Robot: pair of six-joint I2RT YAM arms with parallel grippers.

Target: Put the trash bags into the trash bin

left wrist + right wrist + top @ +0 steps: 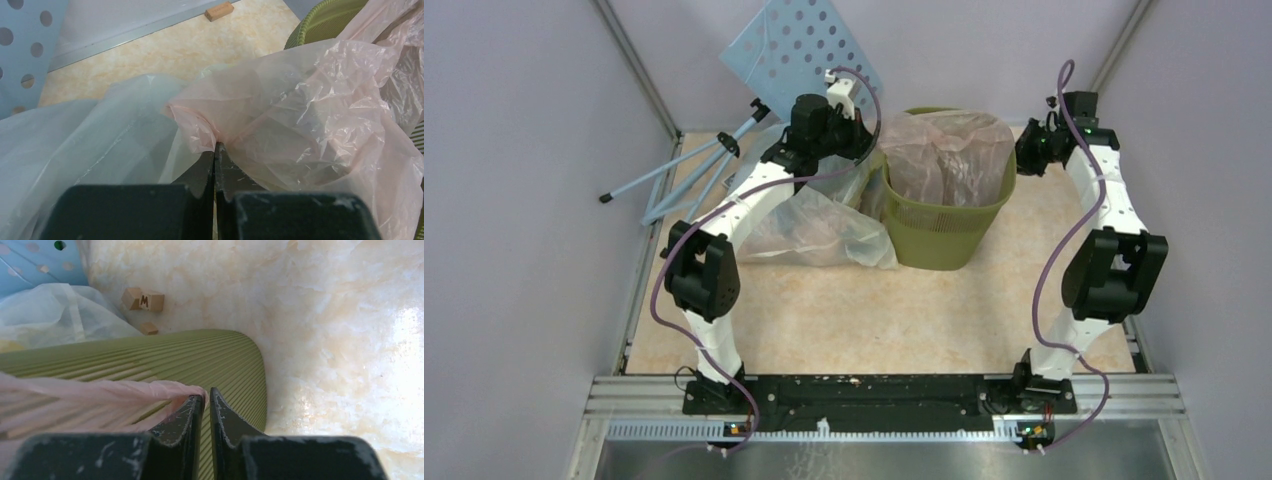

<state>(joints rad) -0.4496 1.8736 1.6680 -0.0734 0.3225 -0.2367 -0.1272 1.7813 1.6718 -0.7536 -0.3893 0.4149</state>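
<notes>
Beside bin [944, 235] | left gripper [215, 150] jaws clamped on pink bag [310, 110] fold | right gripper [206, 400] jaws slightly apart, bag edge beside one fingertip, outside gap

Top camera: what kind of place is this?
Probably a robot test booth: the left arm and right arm are bolted to a metal rail, plain grey walls box in the table, and the trash bin and trash bags look like practice props.

One bin [944, 238], at least two bags [944, 150], one blue board [796, 45], three wooden blocks [151, 301], two arms [756, 193]
</notes>
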